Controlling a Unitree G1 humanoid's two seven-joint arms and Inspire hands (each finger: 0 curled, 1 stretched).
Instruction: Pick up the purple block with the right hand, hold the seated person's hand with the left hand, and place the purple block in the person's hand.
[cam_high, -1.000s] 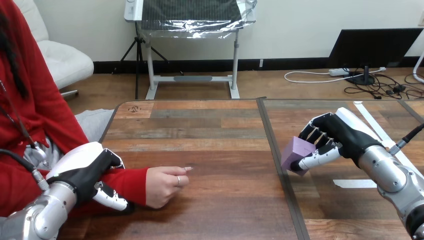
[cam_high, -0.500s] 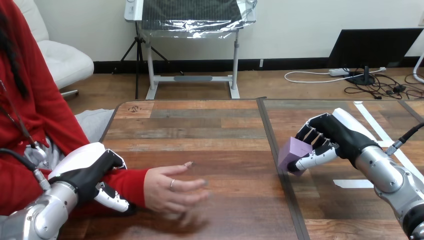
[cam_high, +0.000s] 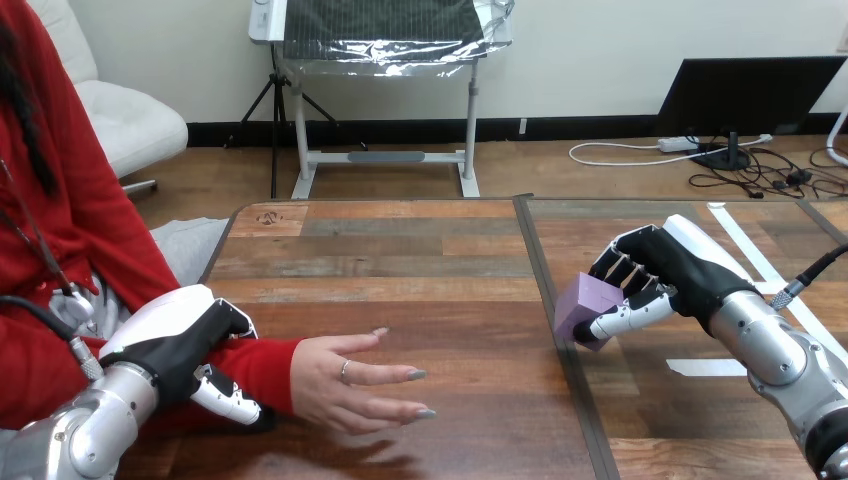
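— Where's the purple block (cam_high: 580, 305)?
— In the right hand (cam_high: 665, 270), which grips its flat faces, over the table (cam_high: 400, 260). Looks light, rigid, maybe slick.
— The left hand (cam_high: 175, 345)?
— Curled round the person's forearm (cam_high: 262, 362); the person's hand (cam_high: 345, 385) lies open.

The person's hand (cam_high: 345, 390) lay over the table (cam_high: 400, 260), left of centre, with the left hand (cam_high: 175, 345) round its wrist (cam_high: 275, 370) further left. Well apart to the right, the right hand (cam_high: 665, 265) held the block (cam_high: 580, 305).
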